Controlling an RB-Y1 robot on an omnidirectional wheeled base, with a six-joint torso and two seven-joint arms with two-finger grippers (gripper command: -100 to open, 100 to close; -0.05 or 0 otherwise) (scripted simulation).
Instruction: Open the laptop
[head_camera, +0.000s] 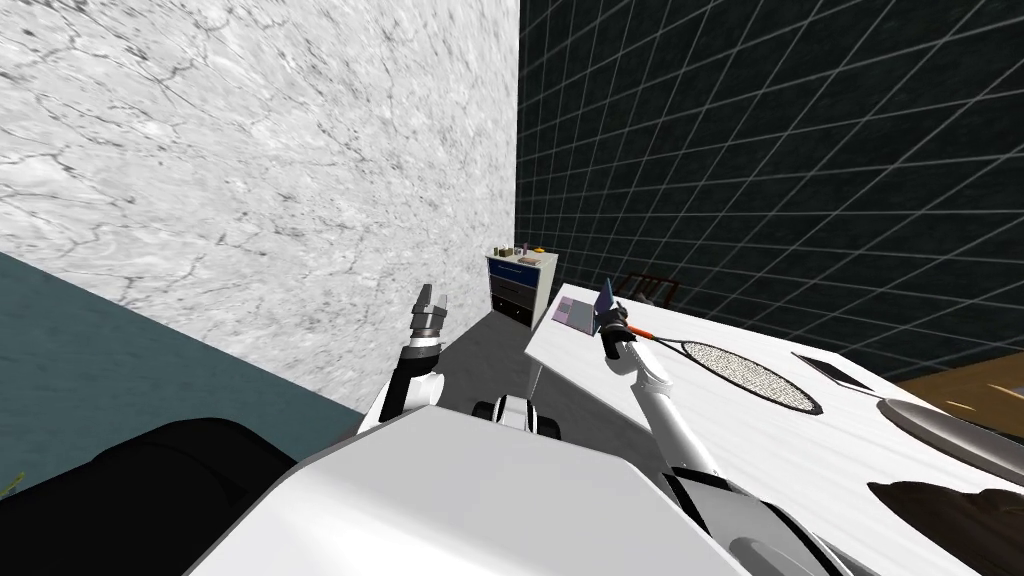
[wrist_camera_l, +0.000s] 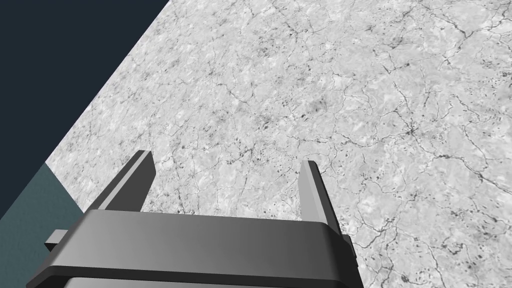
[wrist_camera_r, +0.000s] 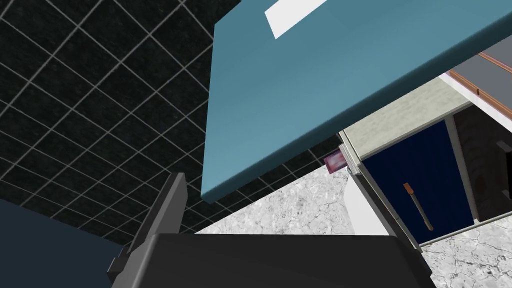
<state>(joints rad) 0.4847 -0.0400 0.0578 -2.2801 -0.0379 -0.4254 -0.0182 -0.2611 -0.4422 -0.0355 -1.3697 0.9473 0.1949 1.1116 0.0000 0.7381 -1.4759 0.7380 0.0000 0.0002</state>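
The right gripper (head_camera: 610, 322) is up at the lid (wrist_camera_r: 300, 90) of the laptop (head_camera: 583, 310). Its two fingers (wrist_camera_r: 167, 210) are spread apart and are not pinching anything. The edge of the lid is just beside them.

To do this step well, I think the robot should push the lid back softly, up near its top edge. Its hand should move in a curve, the way the lid swings. It should not press down on the bottom half. The laptop sits at the far corner of the white table (head_camera: 850, 440), so a hard push could slide it off. The handle of a racket (head_camera: 745, 372) lies right beside the gripper, so the arm should take care not to bump it.

The laptop is thin and flat. Its lid is blue-green on the outside, with a white patch on it. The lid already stands partway up, and I think it may need a bit more of a push. The part with the keys looks pale purple. Past that corner of the table stands a chest of drawers (head_camera: 520, 282) with a dark blue front.

The left gripper (head_camera: 428, 300) is held up in the air, well apart from the table. Its fingers (wrist_camera_l: 132, 182) are open too and hold nothing.
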